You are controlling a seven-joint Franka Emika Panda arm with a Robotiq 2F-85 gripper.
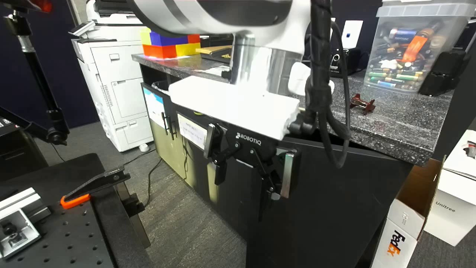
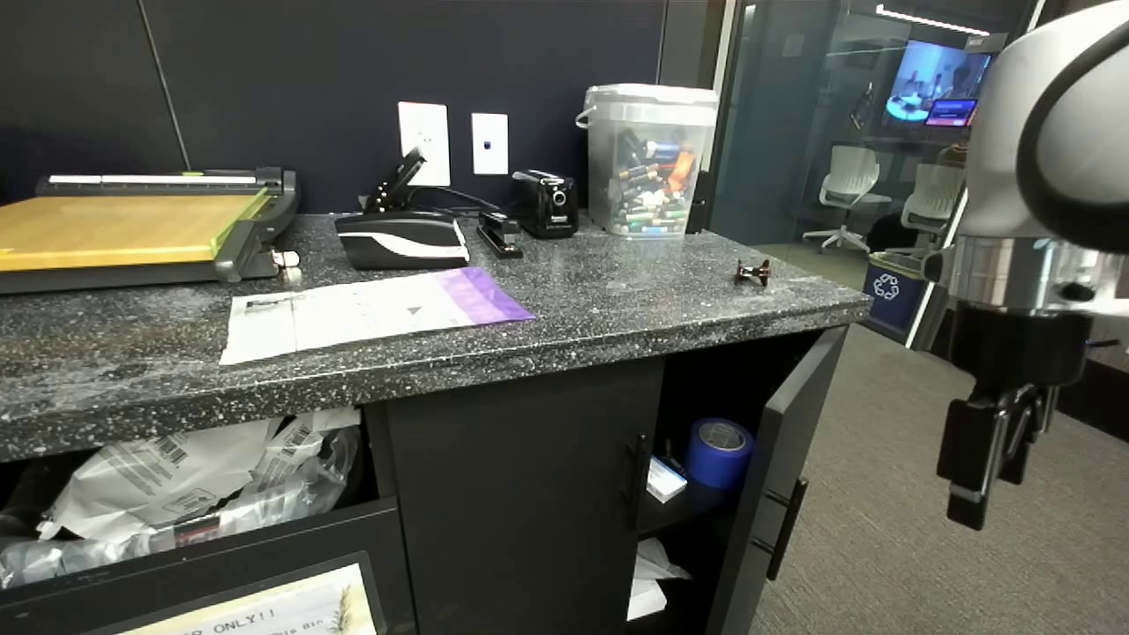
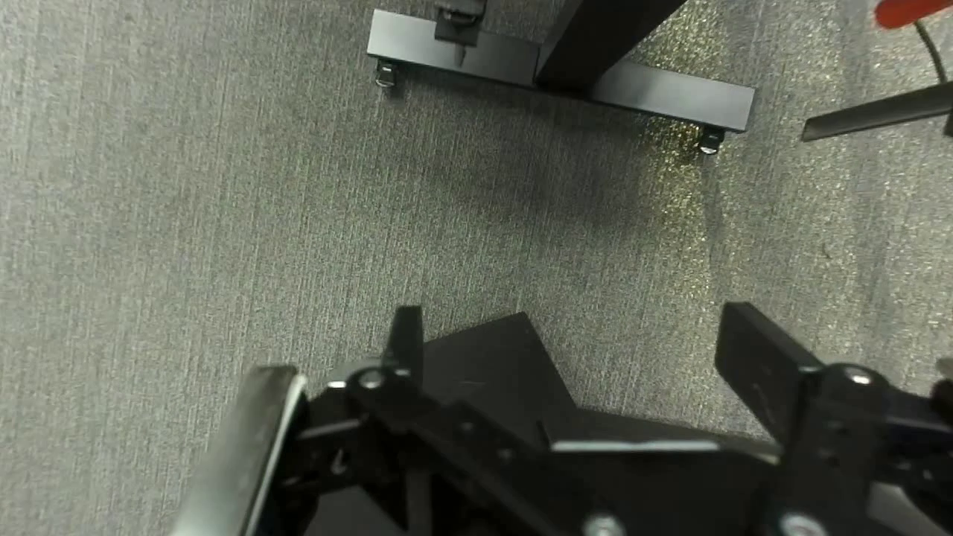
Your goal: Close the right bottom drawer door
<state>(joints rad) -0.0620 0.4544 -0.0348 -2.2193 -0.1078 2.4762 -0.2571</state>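
Observation:
The right bottom drawer door (image 2: 785,476) is a flat black panel. It stands swung open at the counter's right end, with its slim black bar handle (image 2: 788,527) on the outer face. It also shows as a large black panel in an exterior view (image 1: 327,204), where the handle cannot be made out. My gripper (image 1: 241,191) is open and empty, pointing down. It overlaps the panel's free edge there. In an exterior view the gripper (image 2: 992,494) hangs apart, to the right of the door's outer face. In the wrist view the fingers (image 3: 569,324) are spread above carpet and black panels.
The speckled counter (image 2: 600,344) overhangs the cabinet. Blue tape (image 2: 720,454) sits inside the open compartment. A closed dark panel (image 2: 529,494) is beside it. A cardboard box (image 1: 399,230) stands by the counter's end. A black table (image 1: 70,230) with a clamp (image 1: 96,184) stands opposite.

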